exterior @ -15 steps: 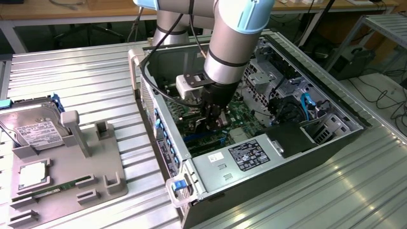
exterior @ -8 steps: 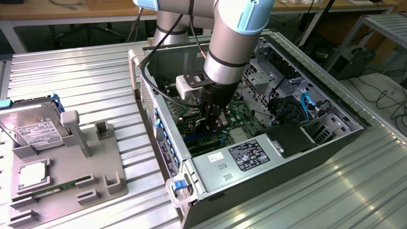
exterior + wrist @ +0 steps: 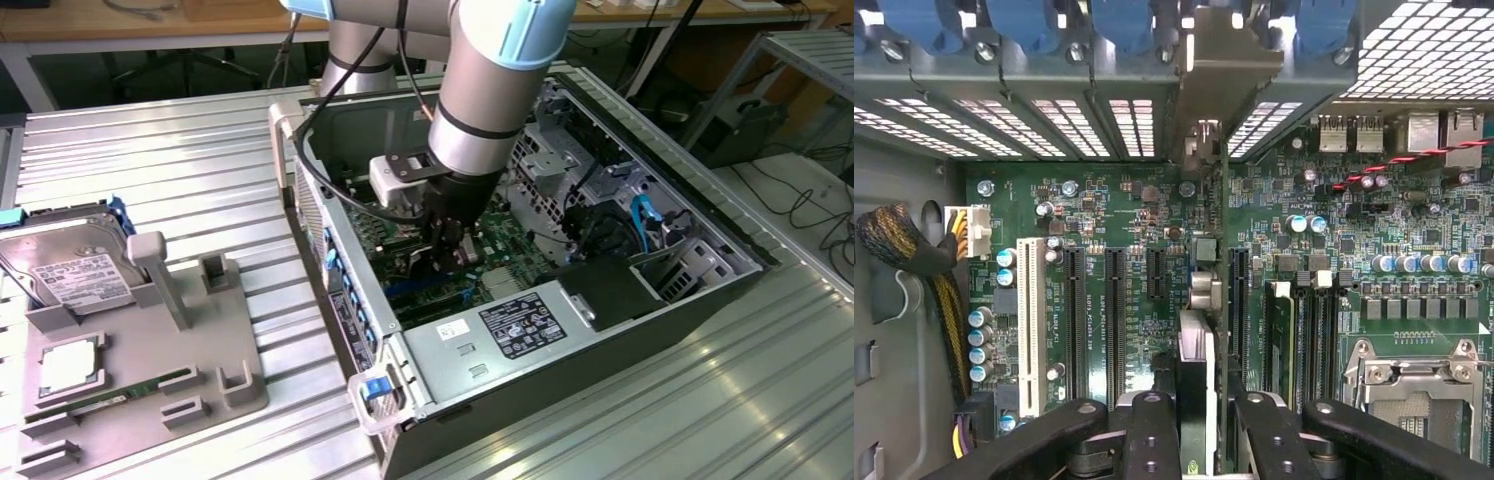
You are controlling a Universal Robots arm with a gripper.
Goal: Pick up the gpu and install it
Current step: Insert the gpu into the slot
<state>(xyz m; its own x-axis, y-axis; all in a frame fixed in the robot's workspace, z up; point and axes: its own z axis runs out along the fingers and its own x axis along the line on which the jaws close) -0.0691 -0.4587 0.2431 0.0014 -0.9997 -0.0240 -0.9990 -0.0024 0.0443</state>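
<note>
Exterior view, from big to small: shows a ribbed metal table (image 3: 174, 160) and, lying open on it, a computer case (image 3: 310, 190). Shows the arm (image 3: 487, 90) reaching down into the case, above the motherboard (image 3: 514, 245). On the exterior view's left, well apart, sits a grey tray (image 3: 200, 350), not part of this step.

Wrist view: looks straight down on the motherboard (image 3: 1124, 200). Finds the gripper (image 3: 1199, 405) clamped on the gpu (image 3: 1196, 350), one finger on each flat face. Sees the gpu edge-on, inside the case and above the board, its bracket (image 3: 1204, 90) toward the rear openings. Seems not yet seated, just beside a long black slot (image 3: 1238, 300); cannot tell for sure which slot lies under it.

To do this step well: hold the gpu upright and parallel to the slot. Line up the bracket with its rear opening. Press straight down and evenly, without twisting. Avoid the small parts near the slot.
</note>
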